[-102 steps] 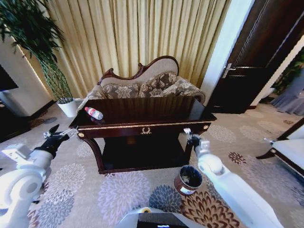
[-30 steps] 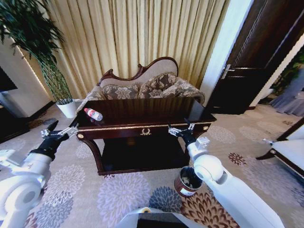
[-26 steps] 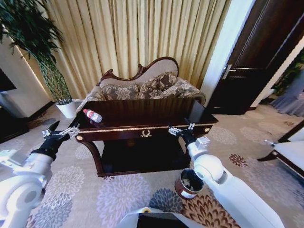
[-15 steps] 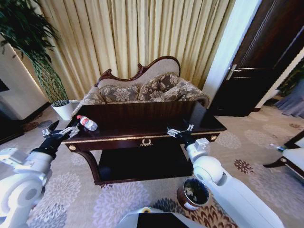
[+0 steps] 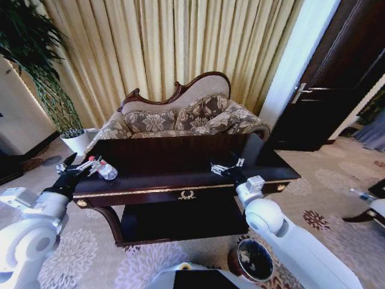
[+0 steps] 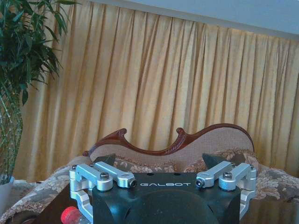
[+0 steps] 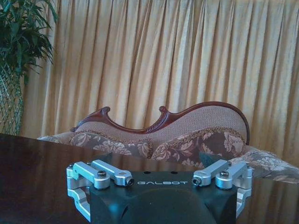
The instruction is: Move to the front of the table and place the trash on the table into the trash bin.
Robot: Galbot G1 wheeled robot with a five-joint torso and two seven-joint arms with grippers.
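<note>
The dark glossy table (image 5: 174, 158) with gold trim stands right in front of me. A clear bottle with a red cap and red label (image 5: 106, 170) lies near the table's left front corner. My left gripper (image 5: 76, 167) hovers open just left of the bottle, well above tabletop height. The bottle's red cap (image 6: 70, 215) peeks out beside the open left gripper (image 6: 159, 161). Over the table's front edge, right of centre, my right gripper (image 5: 227, 167) is open and holds nothing. It (image 7: 156, 158) looks across the table top (image 7: 37, 158). The brown trash bin (image 5: 255, 260) with its black liner stands on the carpet under my right arm.
An ornate sofa (image 5: 186, 117) sits close behind the table, with gold curtains (image 5: 180, 42) beyond. A potted plant (image 5: 36, 66) stands at the far left and a dark door (image 5: 337, 78) at the right. Patterned carpet surrounds the table.
The whole view has shifted: I have come closer to the table, which now looms larger, and the bin has slid to the lower edge. My right gripper rose from near the table's front edge to above table height.
</note>
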